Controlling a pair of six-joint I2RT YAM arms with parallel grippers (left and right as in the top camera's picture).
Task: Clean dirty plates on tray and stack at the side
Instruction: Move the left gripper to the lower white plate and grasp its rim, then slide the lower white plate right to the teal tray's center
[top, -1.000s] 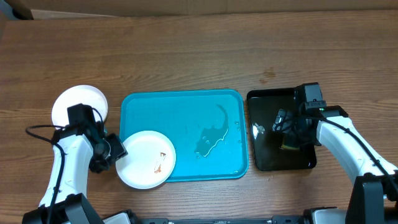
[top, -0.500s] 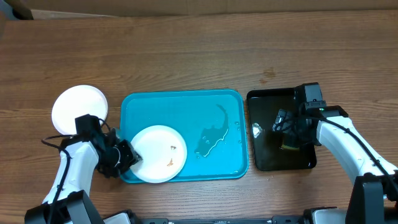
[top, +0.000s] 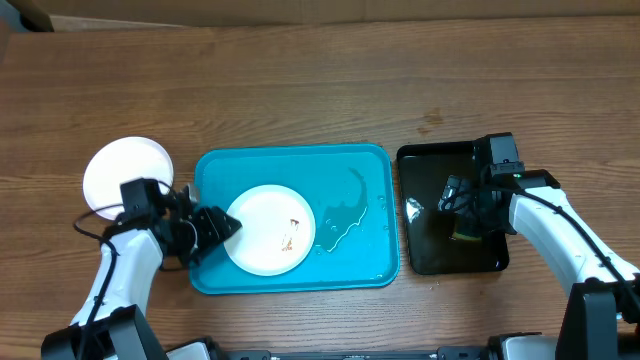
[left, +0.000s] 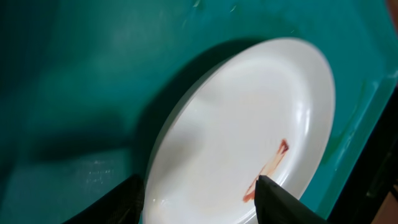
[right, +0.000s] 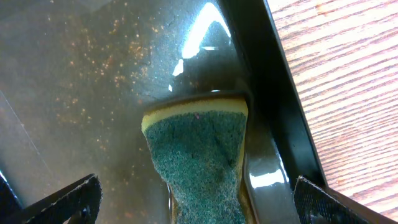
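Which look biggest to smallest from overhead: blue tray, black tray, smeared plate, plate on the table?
1. blue tray
2. black tray
3. smeared plate and plate on the table: they look alike, so unranked.

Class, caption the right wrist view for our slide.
Open fingers flank a green sponge in the glossy black tray.

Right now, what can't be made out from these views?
Whether other plates lie under the side plate: overhead shows only its top.
The sponge's lower end: cut off in right wrist view.
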